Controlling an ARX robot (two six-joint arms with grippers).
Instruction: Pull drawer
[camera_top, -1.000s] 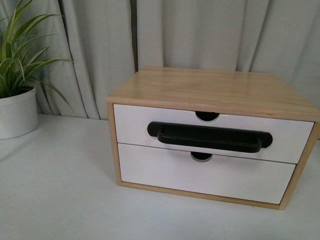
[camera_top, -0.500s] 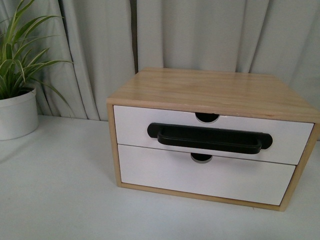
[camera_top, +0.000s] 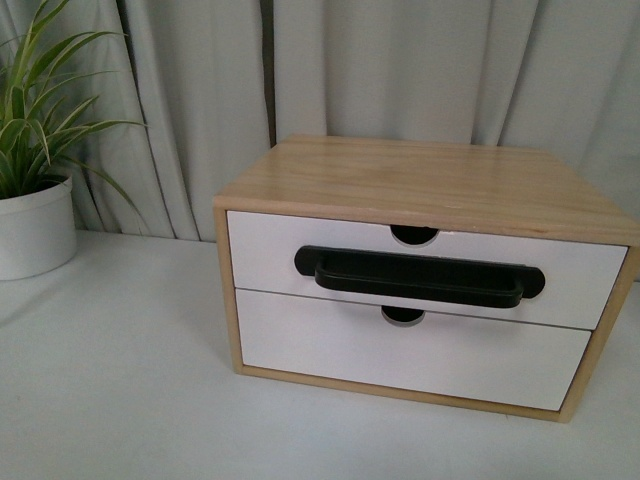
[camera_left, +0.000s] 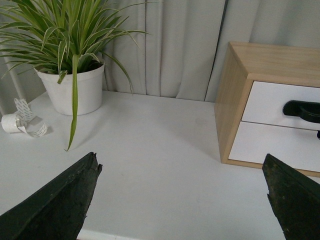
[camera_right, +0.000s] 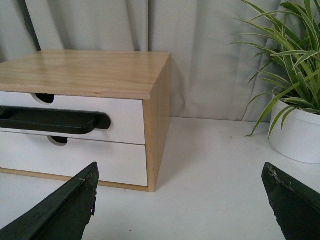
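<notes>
The drawer (camera_top: 265, 250) is the upper one in a light wood cabinet (camera_top: 420, 180). Its white front carries a long black bar handle (camera_top: 420, 277) under a half-round notch (camera_top: 414, 236), and it sits flush with the cabinet. No arm shows in the front view. My left gripper (camera_left: 180, 162) is open over the table, left of the cabinet, with the drawer (camera_left: 270, 100) and the handle's end (camera_left: 302, 110) ahead of it. My right gripper (camera_right: 181, 170) is open to the cabinet's right, apart from the drawer (camera_right: 125, 112) and handle (camera_right: 50, 122). Both grippers hold nothing.
A plain white lower drawer (camera_top: 400, 355) sits under the handled one. A potted plant in a white pot (camera_top: 35, 225) stands at the far left, with a tape roll (camera_left: 12, 122) beside it. Another potted plant (camera_right: 297, 132) stands right of the cabinet. Grey curtains (camera_top: 400, 60) hang behind.
The cabinet sits in the same place in the front view as one second ago. The drawer has stayed shut and no arm has come into that view.
</notes>
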